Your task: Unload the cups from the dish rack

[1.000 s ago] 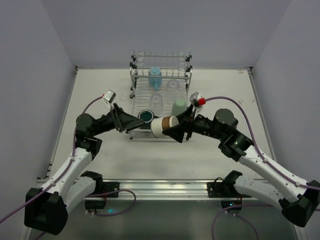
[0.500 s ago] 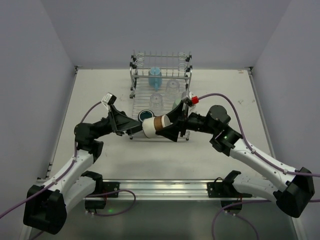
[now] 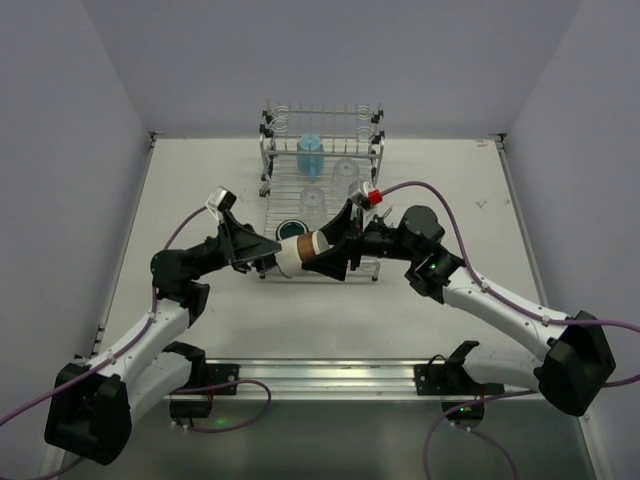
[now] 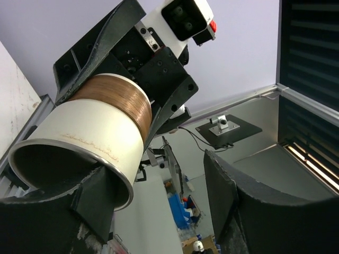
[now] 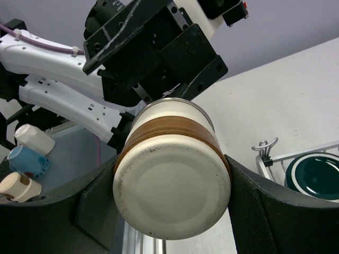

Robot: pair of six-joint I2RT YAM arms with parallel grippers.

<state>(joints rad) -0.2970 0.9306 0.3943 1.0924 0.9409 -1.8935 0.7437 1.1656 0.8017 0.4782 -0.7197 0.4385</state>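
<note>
Moved: right hand (image 3: 318, 252) has shifted slightly left along the front of the dish rack (image 3: 322, 118), carrying the beige cup (image 3: 296, 251) closer to the left hand (image 3: 264, 250). A second ago the two hands were already close together; now they meet over the desk (image 3: 200, 190) by the rack's front-left corner.
Beige cup: off the rack and in the air, lying on its side. Its open mouth faces the left hand and its flat base faces the right arm. A brown band runs round its middle.
Right hand: pinching the beige cup, with one finger pressed to each side of the body near the base, as the right wrist view shows.
Left hand: spread. In the left wrist view the cup's rim sits close against one finger, though contact cannot be told. The other finger stands apart from the cup with open space between.
Dish rack: at the far middle of the desk, with upright wires and coils along its back.
Light blue cup (image 3: 310, 153): on the rack, near the back rail.
Clear tumblers (image 3: 345, 170): two on the slatted base, one behind and to the right of the other.
Dark teal mug (image 3: 293, 230): at the rack's front-left, mouth up, just behind the meeting hands.
</note>
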